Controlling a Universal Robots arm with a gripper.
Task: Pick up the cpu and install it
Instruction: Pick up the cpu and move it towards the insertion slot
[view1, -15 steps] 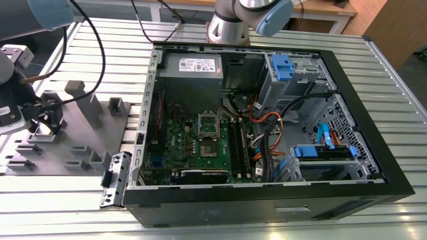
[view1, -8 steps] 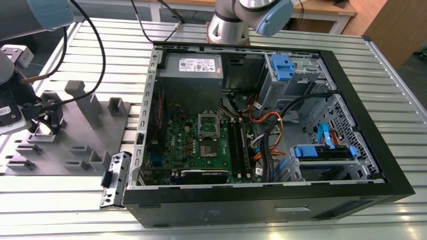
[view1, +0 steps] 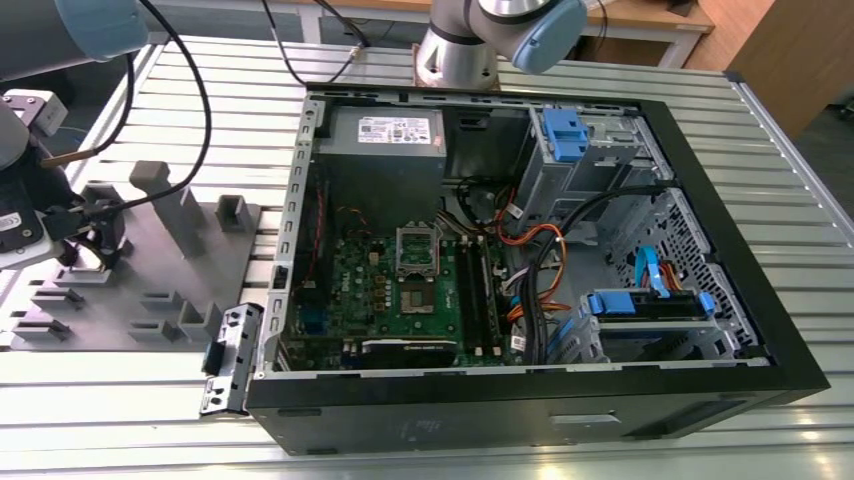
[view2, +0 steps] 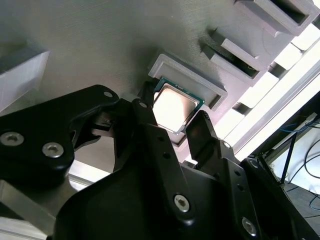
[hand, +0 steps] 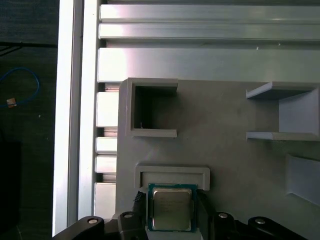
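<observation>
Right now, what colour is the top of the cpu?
Silvery-grey; the cpu shows best in the first wrist view.

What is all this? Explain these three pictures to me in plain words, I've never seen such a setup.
This is a robot arm working over a slatted metal table. The exterior view comes from a camera standing off the arm; both wrist views come from cameras riding near its wrist, looking past its gripper. On the table sit an open computer case, motherboard exposed, and, on the exterior view's left, a grey moulded tray with upright blocks. The gripper's black fingers are opening around the cpu, a small square silvery-topped chip, at a shallow pocket of that tray. Whether it is lifted clear, I cannot tell.
</observation>
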